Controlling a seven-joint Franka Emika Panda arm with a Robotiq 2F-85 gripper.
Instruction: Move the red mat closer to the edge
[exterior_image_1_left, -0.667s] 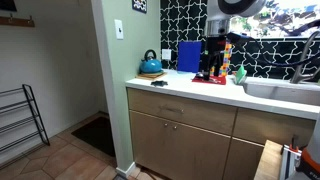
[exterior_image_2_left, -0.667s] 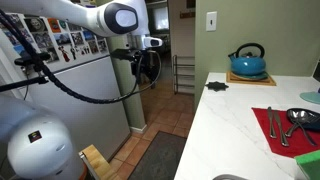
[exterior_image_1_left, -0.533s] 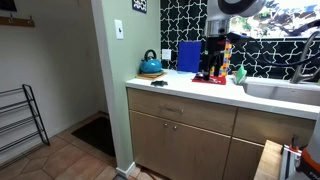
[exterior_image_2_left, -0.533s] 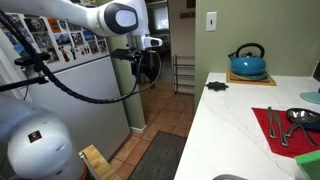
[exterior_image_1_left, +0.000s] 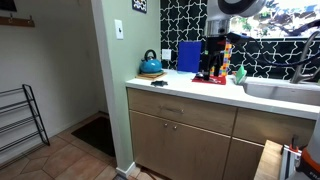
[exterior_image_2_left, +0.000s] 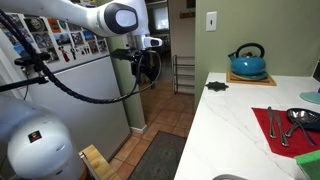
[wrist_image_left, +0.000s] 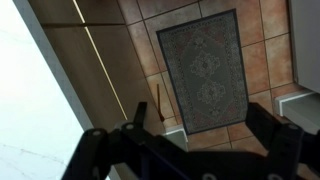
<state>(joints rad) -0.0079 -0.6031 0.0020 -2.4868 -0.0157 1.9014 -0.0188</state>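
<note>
Not begun: thin flat red rectangular mat (exterior_image_2_left: 260, 122) untouched, short of white countertop edge (exterior_image_2_left: 193, 135); black gripper (exterior_image_2_left: 147, 66) spread wide, empty, above floor

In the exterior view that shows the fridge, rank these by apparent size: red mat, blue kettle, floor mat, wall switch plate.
1. floor mat and red mat: they look about alike and both are partly cut off, so unranked.
2. blue kettle.
3. switch plate, clearly smallest.
</note>
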